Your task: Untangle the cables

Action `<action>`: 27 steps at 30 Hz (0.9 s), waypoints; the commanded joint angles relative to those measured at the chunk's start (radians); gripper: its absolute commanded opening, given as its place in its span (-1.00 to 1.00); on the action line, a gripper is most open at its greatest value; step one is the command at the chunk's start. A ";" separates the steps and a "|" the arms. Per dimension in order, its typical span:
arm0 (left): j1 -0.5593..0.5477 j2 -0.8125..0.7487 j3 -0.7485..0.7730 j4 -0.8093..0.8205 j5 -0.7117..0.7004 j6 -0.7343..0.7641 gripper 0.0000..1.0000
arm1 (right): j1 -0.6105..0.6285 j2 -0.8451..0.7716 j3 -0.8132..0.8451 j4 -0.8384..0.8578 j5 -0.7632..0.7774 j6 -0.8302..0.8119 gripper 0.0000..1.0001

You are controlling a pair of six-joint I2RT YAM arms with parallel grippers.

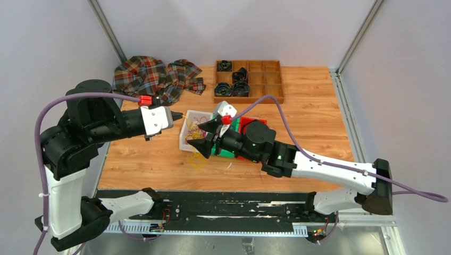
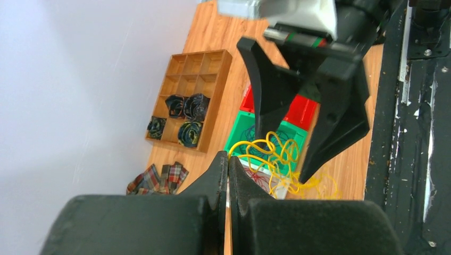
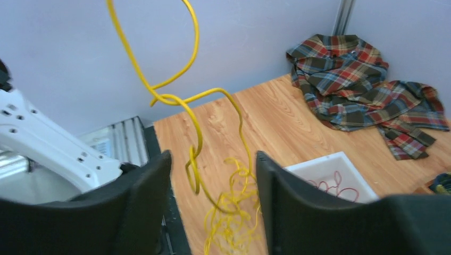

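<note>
Left gripper (image 2: 228, 161) clamped tight on the yellow cable (image 3: 195, 133) — right gripper (image 3: 214, 158) spread wide, straddling its hanging loops.

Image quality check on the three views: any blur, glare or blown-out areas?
Top external: even soft light, sharp, though the yellow cable is barely resolved. Left wrist: the left gripper up close is soft, the wall washed out. Right wrist: yellow cable crisp against the wall; right gripper fingers are dark, blurred foreground shapes.
</note>
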 commanded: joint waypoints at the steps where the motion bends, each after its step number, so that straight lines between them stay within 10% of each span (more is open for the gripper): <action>1: -0.005 -0.018 -0.001 0.007 0.022 0.009 -0.99 | 0.012 0.050 0.068 -0.030 0.048 -0.030 0.02; 7: -0.005 -0.039 -0.010 0.006 -0.013 0.042 -0.99 | -0.007 -0.001 -0.011 -0.019 0.187 0.003 -0.97; 27: -0.005 -0.212 -0.381 0.007 -0.375 0.347 -0.99 | -0.168 -0.351 -0.184 -0.243 0.230 0.088 -0.99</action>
